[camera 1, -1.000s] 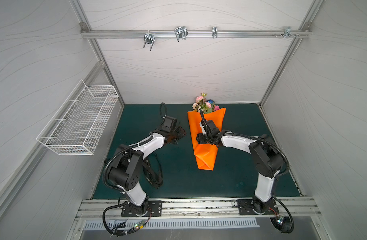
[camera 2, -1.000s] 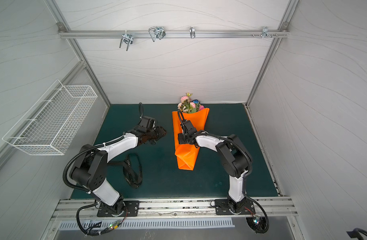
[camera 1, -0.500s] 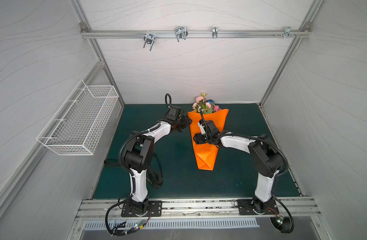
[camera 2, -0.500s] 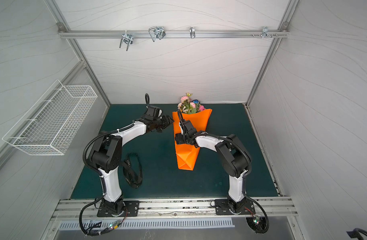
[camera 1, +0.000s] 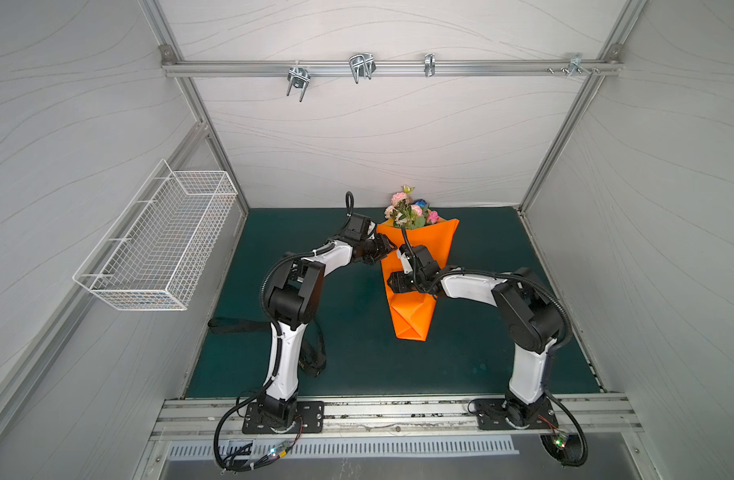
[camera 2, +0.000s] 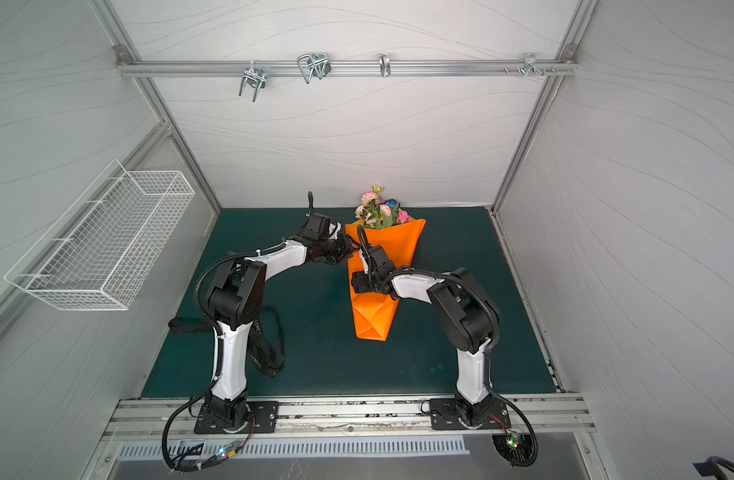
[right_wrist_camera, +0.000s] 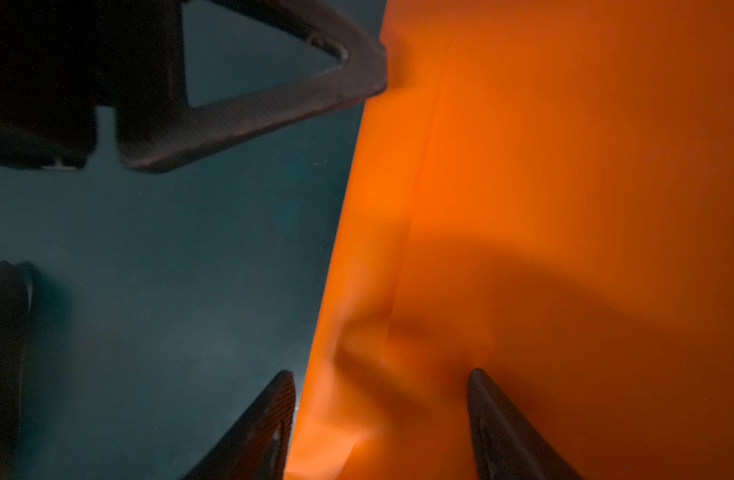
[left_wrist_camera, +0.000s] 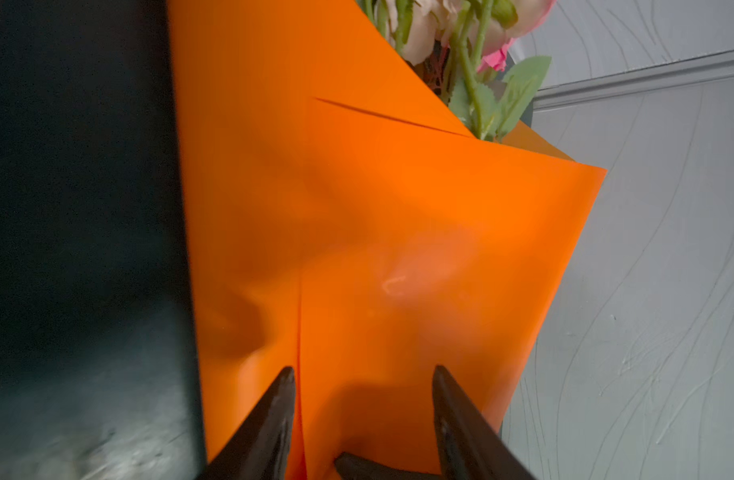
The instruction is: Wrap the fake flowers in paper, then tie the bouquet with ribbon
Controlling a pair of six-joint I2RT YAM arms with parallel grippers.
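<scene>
Bouquet of fake flowers [camera 1: 407,210] inside orange wrap [camera 1: 434,243]

Bouquet of fake flowers [camera 1: 407,210]: pink and cream blooms, one blue, green leaves and stems. Wrapping paper [camera 1: 425,245]: plain bright orange. Bench [camera 1: 481,332]: dark teal, uniform. Ribbon [camera 2: 257,359]: black with white lettering. Wire basket [camera 1: 161,245]: white grid mesh. Walls [camera 1: 378,137]: pale grey with thin wavy lines. Arms [camera 1: 283,365]: white shells, black joints and cables. Left fingers [left_wrist_camera: 269,424] and right fingers [right_wrist_camera: 511,432]: black, finely textured. Rail [camera 1: 502,66]: silver.
</scene>
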